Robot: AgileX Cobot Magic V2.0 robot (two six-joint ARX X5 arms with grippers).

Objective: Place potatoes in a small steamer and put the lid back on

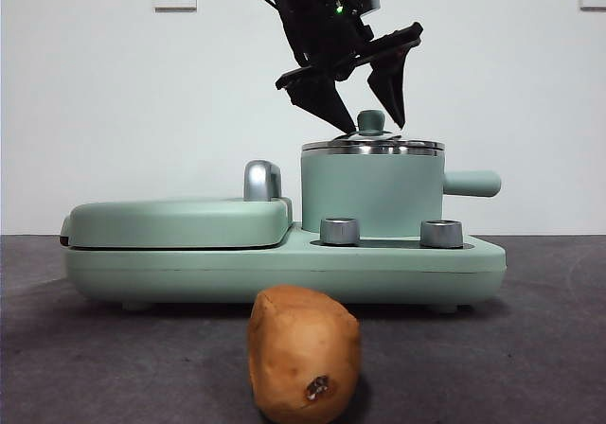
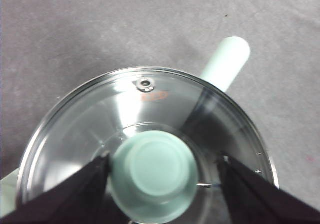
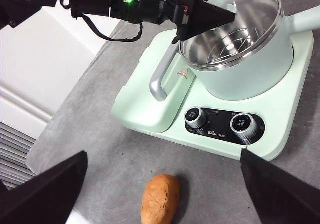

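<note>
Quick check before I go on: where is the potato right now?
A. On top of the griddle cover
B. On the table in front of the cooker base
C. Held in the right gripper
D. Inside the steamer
B. The potato lies on the grey table in front of the cooker base, while the left gripper, jaws open, straddles the knob of the lid on the steamer.

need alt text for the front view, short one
The left gripper hangs with open jaws either side of the green knob of the glass lid, which sits on the small steamer on a mint-green cooker base. A tan potato lies on the grey table in front.
</note>
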